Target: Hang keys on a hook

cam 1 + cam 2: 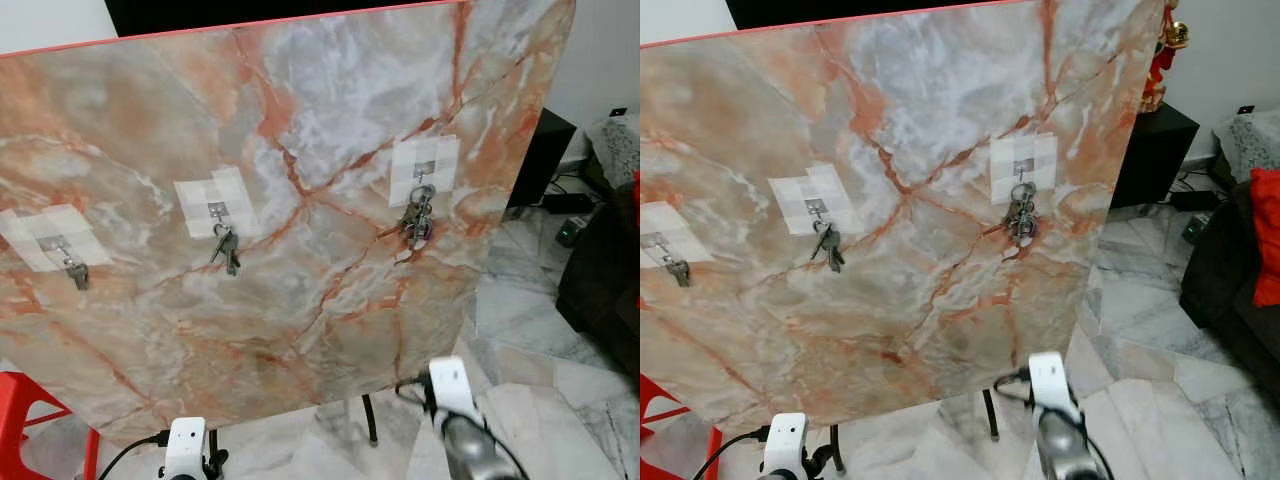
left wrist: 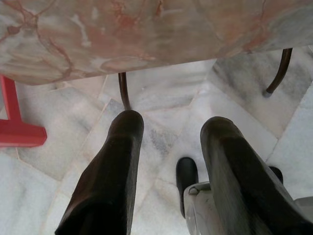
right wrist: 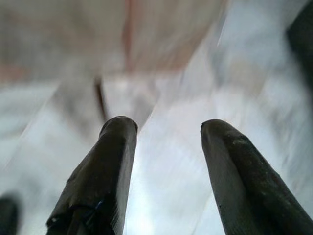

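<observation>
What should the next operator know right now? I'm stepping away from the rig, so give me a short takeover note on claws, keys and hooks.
Left claw: open, holding nothing, low over the marble floor below the board.
Right claw: open, holding nothing, also low near the board's lower edge; its view is blurred.
Marble board: stands upright ahead with three taped hooks.
Left hook carries a small key.
Middle hook carries keys.
Right hook carries a larger key bunch.
Done: every hook in view holds keys.
Left: no loose keys are in sight, so probably only a check that each set hangs securely.
</observation>
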Tool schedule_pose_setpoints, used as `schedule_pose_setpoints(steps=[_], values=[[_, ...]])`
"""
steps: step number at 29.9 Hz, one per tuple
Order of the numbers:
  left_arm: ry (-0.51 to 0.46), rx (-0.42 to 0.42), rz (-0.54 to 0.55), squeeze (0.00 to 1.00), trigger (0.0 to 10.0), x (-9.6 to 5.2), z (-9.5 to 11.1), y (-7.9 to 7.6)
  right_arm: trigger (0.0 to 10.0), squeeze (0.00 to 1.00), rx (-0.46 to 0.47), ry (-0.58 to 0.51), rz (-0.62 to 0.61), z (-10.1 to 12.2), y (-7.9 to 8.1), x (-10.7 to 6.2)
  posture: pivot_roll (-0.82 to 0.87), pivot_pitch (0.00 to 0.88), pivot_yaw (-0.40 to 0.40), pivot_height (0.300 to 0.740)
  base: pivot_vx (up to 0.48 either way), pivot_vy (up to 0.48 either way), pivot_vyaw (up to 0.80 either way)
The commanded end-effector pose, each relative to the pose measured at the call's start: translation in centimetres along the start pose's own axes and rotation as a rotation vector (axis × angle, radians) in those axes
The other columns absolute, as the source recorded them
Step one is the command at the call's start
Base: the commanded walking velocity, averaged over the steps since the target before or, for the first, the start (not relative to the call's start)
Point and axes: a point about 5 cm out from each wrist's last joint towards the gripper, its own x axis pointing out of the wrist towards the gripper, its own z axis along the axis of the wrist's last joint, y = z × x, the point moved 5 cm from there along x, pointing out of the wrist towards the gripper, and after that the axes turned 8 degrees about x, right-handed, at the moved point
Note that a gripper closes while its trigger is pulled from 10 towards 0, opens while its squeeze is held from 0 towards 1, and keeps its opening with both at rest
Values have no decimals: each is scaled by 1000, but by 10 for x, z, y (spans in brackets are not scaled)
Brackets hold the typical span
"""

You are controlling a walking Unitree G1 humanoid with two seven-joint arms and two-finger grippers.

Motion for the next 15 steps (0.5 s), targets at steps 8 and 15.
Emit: schedule_pose_setpoints(steps=[8, 15], values=[[48, 50, -1, 0, 10000, -1, -8, 0, 10000, 0, 303, 154, -30, -53, -11, -10, -34, 0, 40, 740, 0, 0, 0], [51, 47, 15, 0, 10000, 0, -6, -1, 10000, 0, 244, 145, -3, -50, -17, -9, -21, 0, 11, 740, 0, 0, 0]])
